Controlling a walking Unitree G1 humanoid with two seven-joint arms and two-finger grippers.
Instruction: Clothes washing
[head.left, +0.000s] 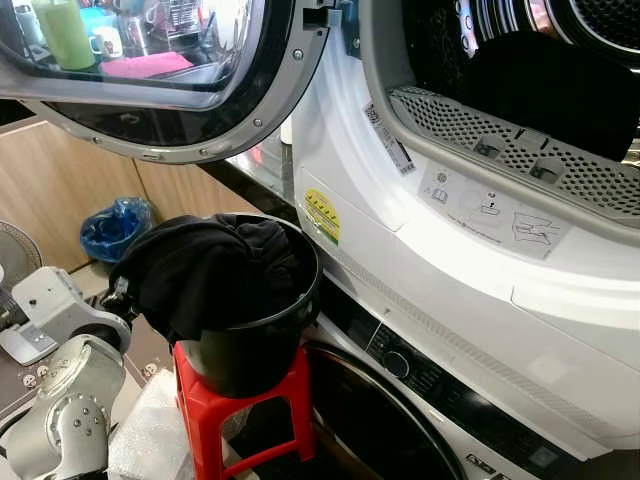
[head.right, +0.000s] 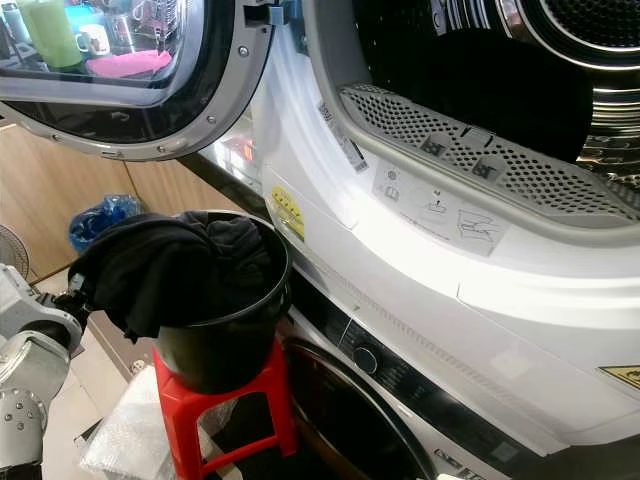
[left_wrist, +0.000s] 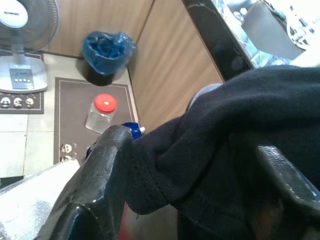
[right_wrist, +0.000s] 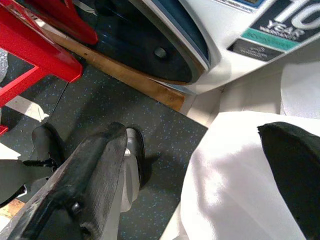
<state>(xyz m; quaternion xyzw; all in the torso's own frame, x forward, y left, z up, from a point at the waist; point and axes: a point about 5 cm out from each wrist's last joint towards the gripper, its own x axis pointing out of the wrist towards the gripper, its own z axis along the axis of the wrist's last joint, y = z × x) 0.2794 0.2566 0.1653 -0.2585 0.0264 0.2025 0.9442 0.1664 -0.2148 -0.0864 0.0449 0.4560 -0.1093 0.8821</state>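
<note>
- Head views: black garment (head.left: 205, 270) heaped in a black bucket (head.left: 255, 350), part of it draped over the bucket's left rim. The bucket stands on a red stool (head.left: 215, 415), near and left of the stacked machines. The open drum (head.left: 520, 90) sits far and right, above the bucket, with its round door (head.left: 150, 75) swung out to the left. The left gripper (head.left: 118, 297) meets the draped edge at the left rim, so the left arm is judged much the nearer.
- Left wrist view: left gripper's fingers (left_wrist: 95, 190) spread, with a fold of the garment lying between them; a firm pinch cannot be confirmed. The cloth runs on beyond the fingers, toward the bucket. On the floor beyond: a fan (left_wrist: 22, 45), a blue-lined bin (left_wrist: 107, 47), a red-lidded jar (left_wrist: 101, 114).
- Right wrist view: right gripper (right_wrist: 200, 185) low beside the lower machine, fingers apart, holding nothing, pointing down at grey floor.
</note>
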